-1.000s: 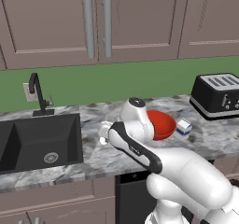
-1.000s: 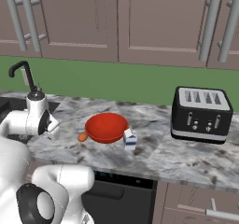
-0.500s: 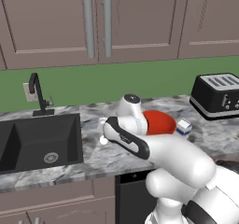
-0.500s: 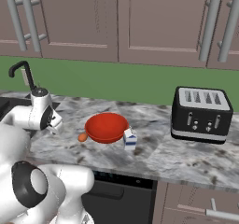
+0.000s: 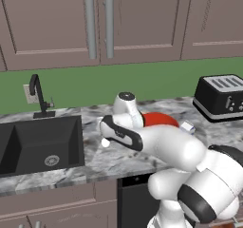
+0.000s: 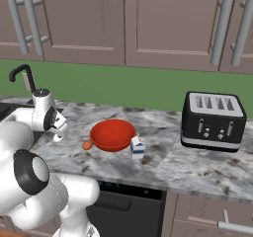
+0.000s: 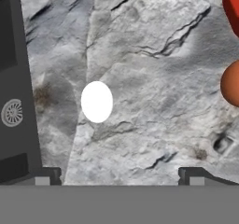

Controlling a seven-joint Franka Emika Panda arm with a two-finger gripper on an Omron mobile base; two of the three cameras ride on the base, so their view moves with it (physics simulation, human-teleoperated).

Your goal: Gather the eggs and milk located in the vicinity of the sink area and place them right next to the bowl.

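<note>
Egg (image 7: 96, 101) lies beyond open end effector (image 7: 120, 174).

Seen from the hand, the white egg (image 7: 96, 101) lies alone on bare marble table (image 7: 154, 55), with open stone on all sides of it. At 9 o'clock the sink (image 7: 14, 92) edge runs close by, a drop rather than a wall. At 3 o'clock the orange-brown egg (image 7: 231, 84) sits well apart, and the red bowl (image 7: 232, 8) at 1 o'clock. The end effector (image 7: 120, 174) has its tips spread wide at 6 o'clock, nothing between them. From the right base, the milk (image 6: 138, 146) and toaster (image 6: 212, 121) stand to the right of the bowl.
</note>
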